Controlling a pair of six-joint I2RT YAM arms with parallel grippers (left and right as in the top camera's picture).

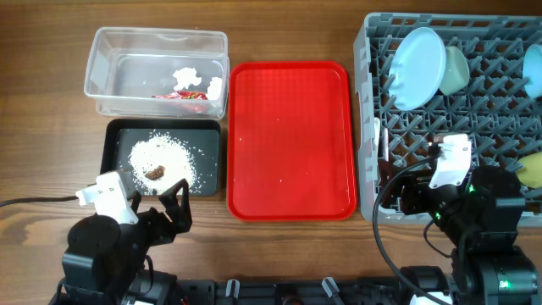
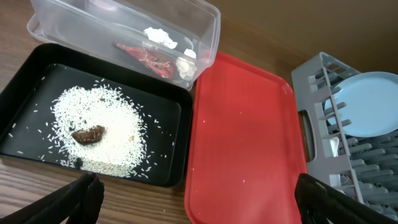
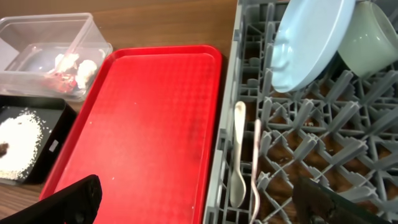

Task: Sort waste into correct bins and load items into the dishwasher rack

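Observation:
The clear tub [image 1: 110, 63] at the back left holds the red wrapper [image 1: 188, 96] and white tissue [image 1: 188, 78]; both also show in the left wrist view [image 2: 149, 57]. The black tray [image 1: 114, 135] holds rice with a brown bit [image 1: 156, 172]. The grey rack [image 1: 373, 51] on the right holds the blue plate [image 1: 419, 66], the pale green bowl [image 1: 456, 69], a blue bowl edge [image 1: 533, 68], the yellow cup [image 1: 532, 169], and the white spoon [image 3: 239, 155] and fork [image 3: 256, 168]. My left gripper [image 2: 199, 202] is open and empty, near the black tray's front. My right gripper [image 3: 202, 202] is open and empty, over the rack's near left edge.
The red serving tray [image 1: 290, 140] lies in the middle between the bins and the rack, with a few rice grains on it. Wooden table [image 1: 51, 102] shows around everything. A black cable [image 1: 34, 202] runs in from the left edge.

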